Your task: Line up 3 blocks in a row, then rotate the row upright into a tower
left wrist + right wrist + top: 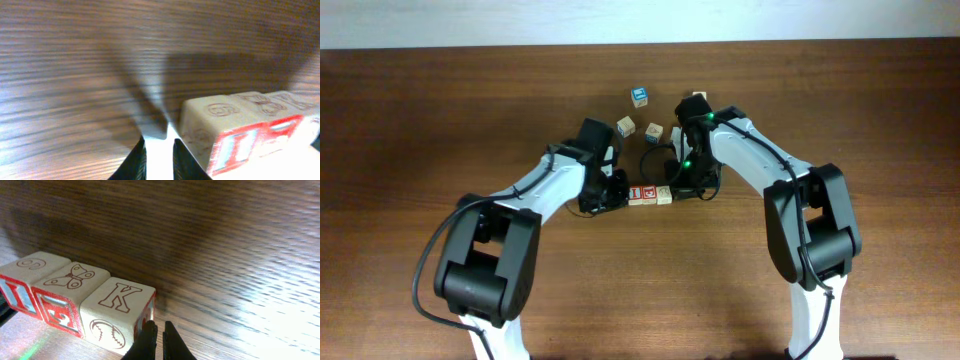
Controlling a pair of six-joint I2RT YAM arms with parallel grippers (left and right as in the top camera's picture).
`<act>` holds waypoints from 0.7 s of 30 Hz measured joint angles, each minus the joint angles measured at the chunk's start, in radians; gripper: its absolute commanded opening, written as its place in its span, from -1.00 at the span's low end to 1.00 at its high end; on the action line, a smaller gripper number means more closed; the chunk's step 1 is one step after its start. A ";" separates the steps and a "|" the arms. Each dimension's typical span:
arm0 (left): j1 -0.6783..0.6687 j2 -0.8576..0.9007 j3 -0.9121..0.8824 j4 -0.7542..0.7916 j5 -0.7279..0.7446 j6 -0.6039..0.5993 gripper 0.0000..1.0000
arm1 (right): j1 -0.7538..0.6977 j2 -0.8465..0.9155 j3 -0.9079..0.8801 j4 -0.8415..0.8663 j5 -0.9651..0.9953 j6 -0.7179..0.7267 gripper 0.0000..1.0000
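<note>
Overhead, the three blocks (650,195) are sitting in a touching row on the table (420,110). Left wrist: my left claw (159,161) is gaping slightly, empty, beside the row's end. Right wrist: my right claw (159,342) is resting pinched closed, empty, just beside the K block (117,311).

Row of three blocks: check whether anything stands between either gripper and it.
Nothing visible does. The left gripper sits just off the I block at one end of the row. The right gripper is beside the K block at the other end. No object lies between.
</note>
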 measured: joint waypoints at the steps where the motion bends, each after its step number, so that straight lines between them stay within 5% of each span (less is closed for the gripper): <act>1: 0.034 0.000 0.003 -0.031 0.001 0.023 -0.53 | 0.003 0.000 0.000 0.000 -0.006 0.000 -0.83; 5: 0.154 -0.002 0.008 -0.060 -0.004 0.101 -0.49 | 0.005 0.000 0.000 0.005 -0.011 0.000 -0.81; 7: 0.161 -0.003 0.008 -0.063 -0.022 0.124 -0.44 | 0.004 0.000 0.000 0.012 -0.010 0.000 -0.42; 9: 0.158 -0.006 0.011 -0.066 -0.051 0.138 -0.40 | -0.003 0.002 0.014 -0.011 0.013 0.001 -0.31; 13: 0.158 -0.011 0.014 -0.068 -0.109 0.142 -0.32 | -0.021 0.002 0.121 -0.102 0.068 0.002 -0.35; 17: 0.158 -0.013 0.015 -0.069 -0.165 0.149 -0.74 | 0.002 0.002 0.127 -0.279 0.089 0.030 -0.60; 21: 0.159 -0.013 0.014 -0.071 -0.204 0.156 -0.77 | 0.128 0.002 0.125 -0.283 0.155 0.117 -0.67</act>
